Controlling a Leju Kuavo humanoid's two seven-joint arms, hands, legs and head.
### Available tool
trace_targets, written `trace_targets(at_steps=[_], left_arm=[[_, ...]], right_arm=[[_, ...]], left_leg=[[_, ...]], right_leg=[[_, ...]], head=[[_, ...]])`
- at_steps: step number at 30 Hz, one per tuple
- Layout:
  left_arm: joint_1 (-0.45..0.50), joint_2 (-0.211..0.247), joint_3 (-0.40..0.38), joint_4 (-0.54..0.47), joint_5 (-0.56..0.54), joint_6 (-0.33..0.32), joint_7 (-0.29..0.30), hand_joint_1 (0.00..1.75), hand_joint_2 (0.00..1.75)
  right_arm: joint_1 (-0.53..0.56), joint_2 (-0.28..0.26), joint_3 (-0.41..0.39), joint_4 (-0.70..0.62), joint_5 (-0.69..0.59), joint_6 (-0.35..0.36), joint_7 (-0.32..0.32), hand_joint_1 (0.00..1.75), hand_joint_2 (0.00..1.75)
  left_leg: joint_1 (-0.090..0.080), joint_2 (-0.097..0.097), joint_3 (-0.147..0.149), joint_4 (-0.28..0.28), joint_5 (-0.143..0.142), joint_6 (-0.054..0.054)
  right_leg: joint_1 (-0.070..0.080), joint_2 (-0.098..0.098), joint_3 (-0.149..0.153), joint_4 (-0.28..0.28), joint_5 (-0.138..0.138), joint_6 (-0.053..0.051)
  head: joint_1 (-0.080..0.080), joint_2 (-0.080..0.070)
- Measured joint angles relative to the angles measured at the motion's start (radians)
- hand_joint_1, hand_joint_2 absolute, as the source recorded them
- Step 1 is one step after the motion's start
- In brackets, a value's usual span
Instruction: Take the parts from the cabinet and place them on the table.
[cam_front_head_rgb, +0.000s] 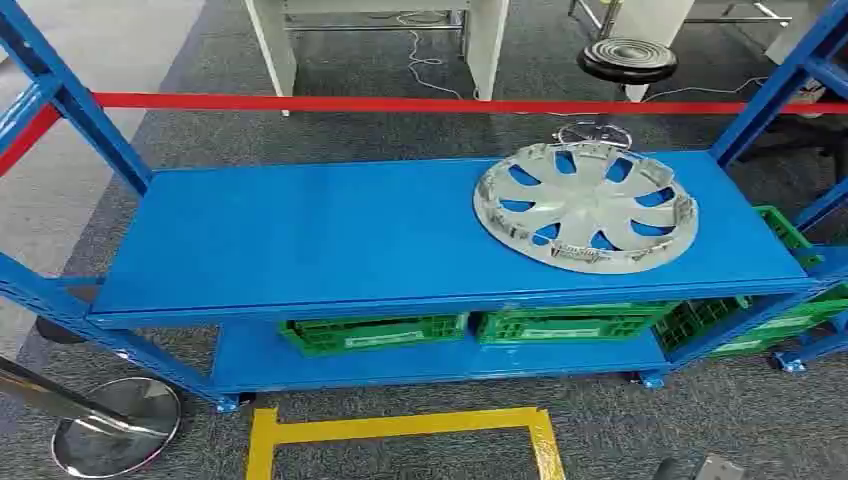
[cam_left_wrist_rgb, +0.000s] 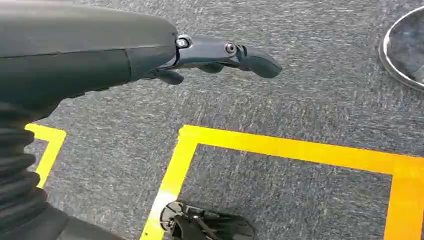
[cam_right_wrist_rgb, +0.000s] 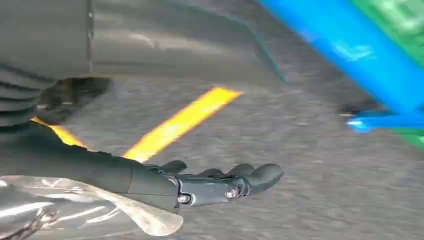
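Left hand (cam_left_wrist_rgb: 220, 57) hangs over carpet (cam_left_wrist_rgb: 300, 100) beside yellow tape (cam_left_wrist_rgb: 280, 147).

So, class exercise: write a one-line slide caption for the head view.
Silver wheel cover lying flat on the blue rack's top shelf, green crates stored below, yellow floor tape in front.

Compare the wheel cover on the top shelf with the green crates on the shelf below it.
The wheel cover is silver and round with spoke-shaped openings; the green crates are boxy with slatted sides. The wheel cover lies alone toward the right of the blue top shelf; the green crates sit in a row on the lower shelf. Both rest on the same blue rack.
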Motion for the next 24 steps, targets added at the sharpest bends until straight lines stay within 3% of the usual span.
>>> trace_targets(at_steps=[7, 17, 18, 24], left_arm=[[0.000, -0.002, 0.008, 0.003, -0.021, -0.008, 0.002, 0.00, 1.75], [0.000, 0.005, 0.008, 0.004, -0.057, -0.042, 0.014, 0.00, 1.75], [0.000, 0.006, 0.008, 0.004, -0.065, -0.048, 0.018, 0.00, 0.00], [0.000, 0.015, 0.008, 0.004, -0.102, -0.084, 0.040, 0.00, 0.00]], right_arm=[[0.025, 0.042, -0.110, -0.243, 0.119, 0.008, -0.018, 0.00, 0.00], [0.047, 0.056, -0.188, -0.541, 0.277, -0.013, -0.047, 0.00, 0.00], [0.050, 0.056, -0.195, -0.582, 0.299, -0.021, -0.048, 0.00, 0.00], [0.021, 0.024, -0.213, -0.764, 0.442, -0.058, -0.039, 0.00, 0.00]], left_leg=[[0.000, 0.000, 0.000, 0.000, 0.000, 0.000], [0.000, 0.000, 0.000, 0.000, 0.000, 0.000], [0.000, 0.000, 0.000, 0.000, 0.000, 0.000], [0.000, 0.000, 0.000, 0.000, 0.001, 0.000]], right_leg=[[0.000, 0.000, 0.000, 0.000, 0.000, 0.000], [0.000, 0.000, 0.000, 0.000, 0.000, 0.000], [0.000, 0.000, 0.000, 0.000, 0.000, 0.000], [0.000, 0.000, 0.000, 0.000, 0.002, 0.000]], head=[[0.000, 0.000], [0.000, 0.000], [0.000, 0.000], [0.000, 0.000]])
